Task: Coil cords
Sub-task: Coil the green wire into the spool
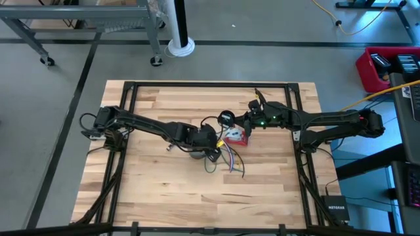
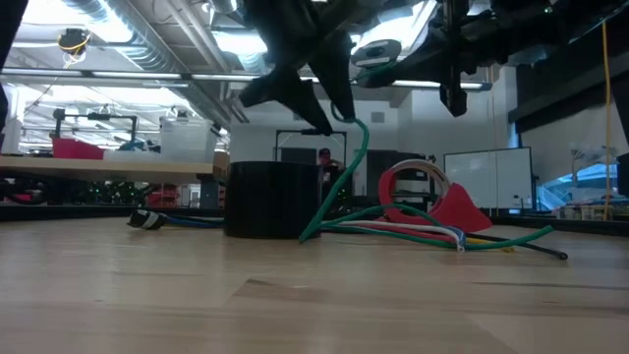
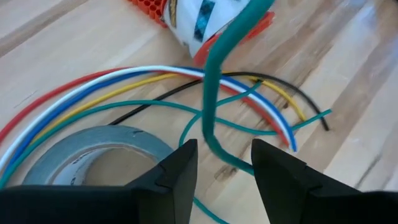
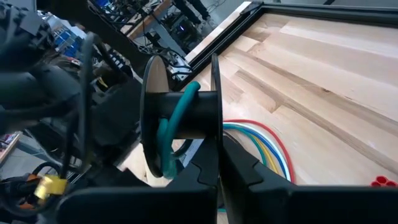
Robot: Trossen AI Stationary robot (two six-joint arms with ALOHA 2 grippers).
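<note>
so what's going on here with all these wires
Two robot arms are winding a green cord onto a small black spool. The right tool is shut on the spool's flange and holds it above the table, with a few green turns already on its core. The left tool hangs open around the same cord, just above a grey roll of tape. Red, white, blue, yellow and black wires lie loose on the wood beside a red package.
</note>
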